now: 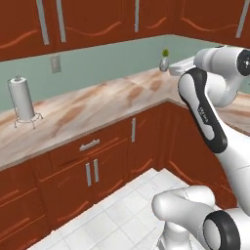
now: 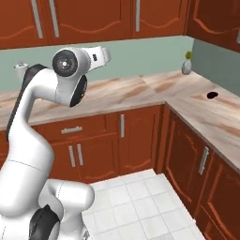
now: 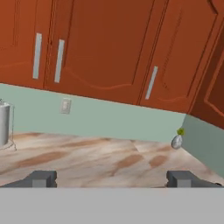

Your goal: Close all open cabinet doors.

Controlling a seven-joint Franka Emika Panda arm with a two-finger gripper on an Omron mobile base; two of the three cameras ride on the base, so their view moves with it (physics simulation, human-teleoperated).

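Note:
The upper cabinet doors (image 3: 100,48) are reddish-brown wood with arched panels and long grey bar handles (image 3: 58,61). They hang above the counter straight ahead in the hand view. They also run along the top of the left base view as the upper cabinet doors (image 1: 93,19) and of the right base view as the upper cabinet doors (image 2: 93,18). Lower cabinet doors (image 1: 144,141) stand under the counter. Every door I can see looks flush with its frame. My gripper (image 3: 112,178) is open and empty, held high over the counter, well short of the upper doors.
The marbled counter (image 1: 97,105) turns a corner to the right. On it stand a paper towel holder (image 1: 22,100) at the left and a small vase (image 1: 164,61) in the corner. A wall outlet (image 3: 65,106) sits on the backsplash. White tile floor (image 2: 140,201) lies in front.

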